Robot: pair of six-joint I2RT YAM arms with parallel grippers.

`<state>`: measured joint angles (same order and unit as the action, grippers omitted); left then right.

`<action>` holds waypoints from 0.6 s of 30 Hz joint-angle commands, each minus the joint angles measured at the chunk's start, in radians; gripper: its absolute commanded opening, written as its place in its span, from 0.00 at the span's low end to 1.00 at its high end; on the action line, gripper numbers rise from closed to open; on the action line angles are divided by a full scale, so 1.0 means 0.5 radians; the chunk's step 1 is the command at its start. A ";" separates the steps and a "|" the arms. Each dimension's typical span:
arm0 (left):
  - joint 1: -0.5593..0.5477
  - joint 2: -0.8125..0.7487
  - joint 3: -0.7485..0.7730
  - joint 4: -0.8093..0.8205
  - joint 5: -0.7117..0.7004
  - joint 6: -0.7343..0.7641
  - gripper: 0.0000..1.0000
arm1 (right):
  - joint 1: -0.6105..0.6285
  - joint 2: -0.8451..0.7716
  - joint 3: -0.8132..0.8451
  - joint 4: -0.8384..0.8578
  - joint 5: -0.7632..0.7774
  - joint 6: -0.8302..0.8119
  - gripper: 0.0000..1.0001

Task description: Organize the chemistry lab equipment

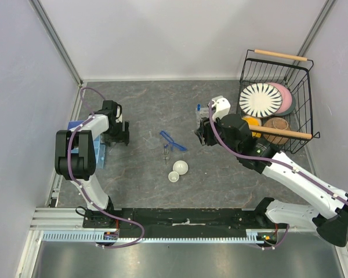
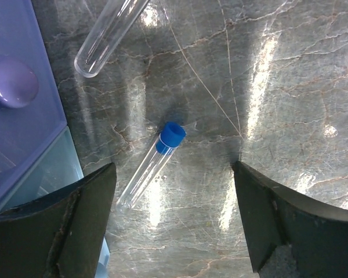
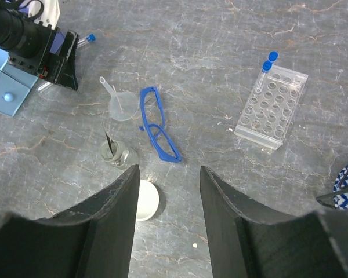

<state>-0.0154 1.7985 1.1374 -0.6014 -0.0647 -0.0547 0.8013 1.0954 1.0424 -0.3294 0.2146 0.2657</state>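
My left gripper is open and low over the table at the far left. A clear blue-capped tube lies flat between its fingers, nearer the left one. Another blue-capped clear tube lies beyond it. My right gripper is open and empty, held above the table. Below it are the blue-framed safety glasses, a white round dish and the clear tube rack holding two blue-capped tubes. Two white dishes sit side by side.
A clear funnel and a small glass beaker stand beside the glasses. A blue tray lies left of my left gripper. The black wire basket with plates and bowls stands at the back right.
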 commanded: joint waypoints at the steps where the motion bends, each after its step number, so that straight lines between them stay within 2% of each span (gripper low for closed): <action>1: 0.019 0.020 0.026 0.062 -0.052 0.045 0.85 | 0.005 -0.022 -0.023 0.079 -0.009 0.030 0.52; 7: 0.019 0.020 -0.017 0.068 -0.055 0.011 0.71 | 0.005 -0.062 -0.057 0.082 0.003 0.042 0.50; 12: 0.019 0.008 -0.081 0.077 -0.039 0.002 0.65 | 0.005 -0.095 -0.069 0.070 0.000 0.051 0.48; 16: 0.016 0.014 -0.121 0.077 -0.039 -0.001 0.55 | 0.008 -0.126 -0.066 0.039 0.000 0.061 0.47; 18: 0.006 0.014 -0.130 0.077 -0.045 -0.010 0.53 | 0.005 -0.157 -0.066 0.021 0.009 0.064 0.46</action>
<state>-0.0154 1.7935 1.1164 -0.5663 -0.0315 -0.0593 0.8013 1.0588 1.0084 -0.3256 0.2150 0.2848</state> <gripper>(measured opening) 0.552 0.468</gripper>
